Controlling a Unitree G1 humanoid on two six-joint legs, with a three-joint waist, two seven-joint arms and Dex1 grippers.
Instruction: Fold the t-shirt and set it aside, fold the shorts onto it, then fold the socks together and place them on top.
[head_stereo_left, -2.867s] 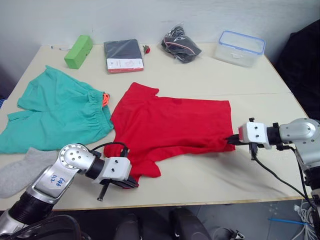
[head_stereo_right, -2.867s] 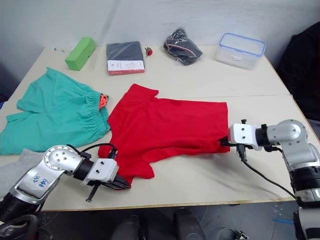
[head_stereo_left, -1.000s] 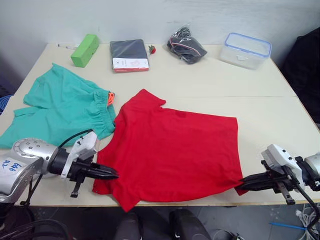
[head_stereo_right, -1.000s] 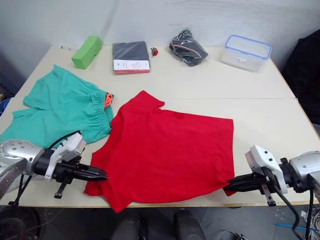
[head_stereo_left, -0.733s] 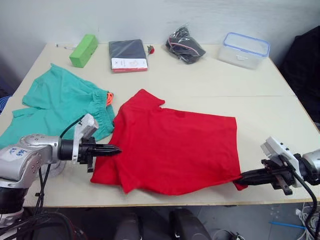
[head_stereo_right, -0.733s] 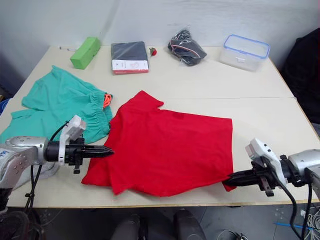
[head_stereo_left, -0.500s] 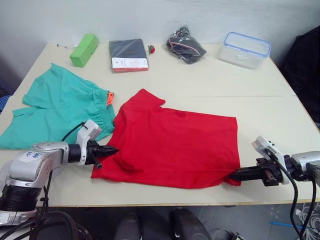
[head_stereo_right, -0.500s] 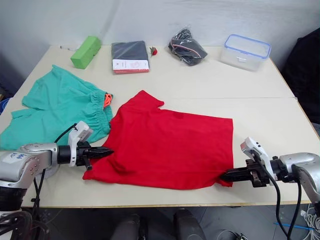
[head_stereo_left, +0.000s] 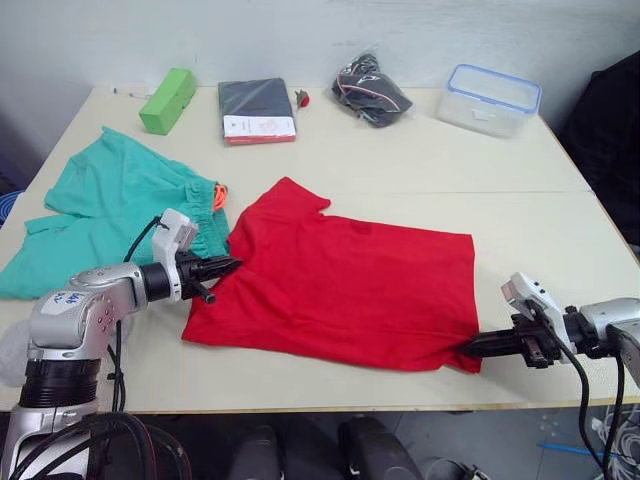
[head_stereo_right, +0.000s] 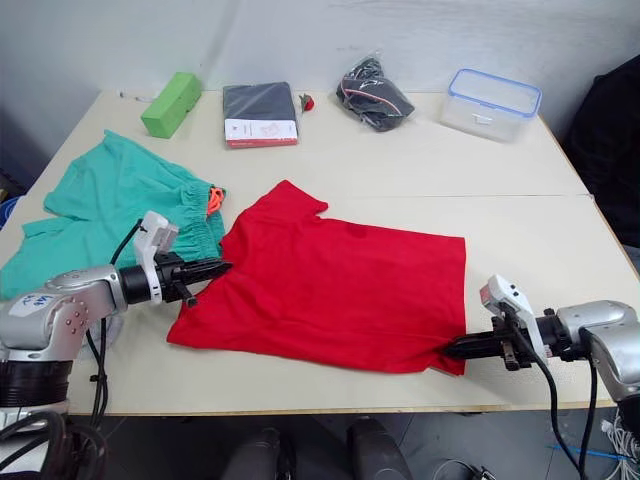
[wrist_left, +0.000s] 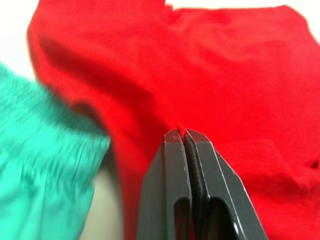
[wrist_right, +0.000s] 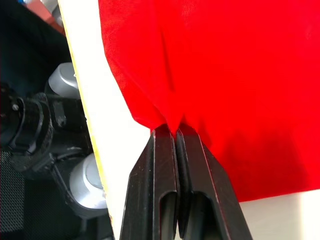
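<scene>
Between left hand (head_stereo_left: 228, 265) and right hand (head_stereo_left: 472, 347): t-shirt (head_stereo_left: 345, 290), pinched.

A lab-like test room: a plain beige worktop (head_stereo_left: 420, 160) against a bare white wall (head_stereo_left: 300, 30), with loose cables (head_stereo_left: 590, 425) hanging by its edge.

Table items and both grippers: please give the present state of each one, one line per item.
t-shirt: spread flat, pinched at two edges.
left gripper: shut on the t-shirt.
right gripper: shut on the t-shirt.
shorts: spread out, unfolded.
plastic container: lid closed.
packaged garment: folded, lying flat.
</scene>
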